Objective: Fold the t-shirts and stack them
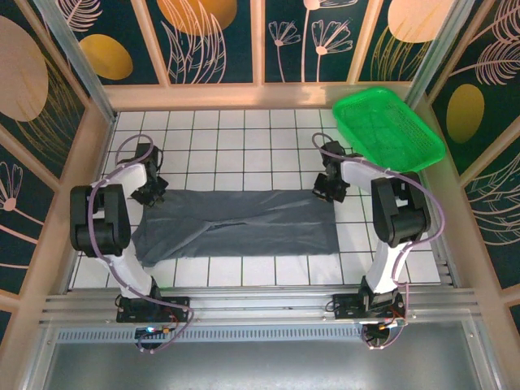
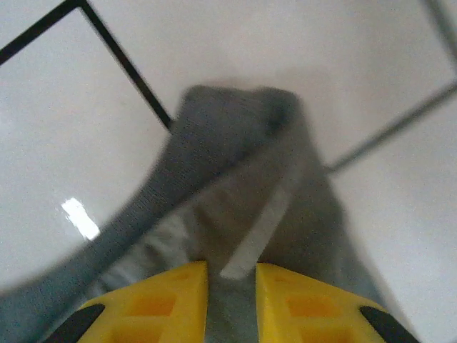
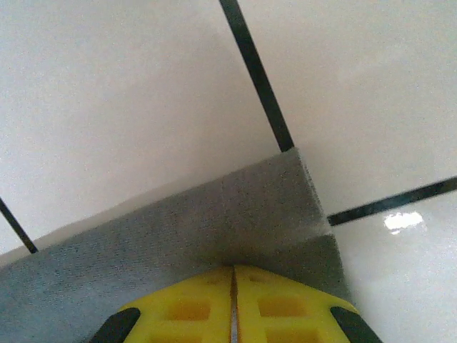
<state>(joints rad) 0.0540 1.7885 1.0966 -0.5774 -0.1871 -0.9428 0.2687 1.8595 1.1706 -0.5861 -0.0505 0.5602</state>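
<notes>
Lifting now could raise the t-shirt (image 1: 240, 223) unevenly; it lies spread across the white-tiled desk (image 1: 244, 134) between the two arms. The right hand (image 3: 233, 268) is closed tight on its far right corner, while the left hand (image 2: 232, 266) has its fingers a little apart with bunched cloth in the gap, and I cannot tell whether it truly pinches. If that left hold is loose, the corner may slip out mid-fold and leave the shirt skewed and creased.
</notes>
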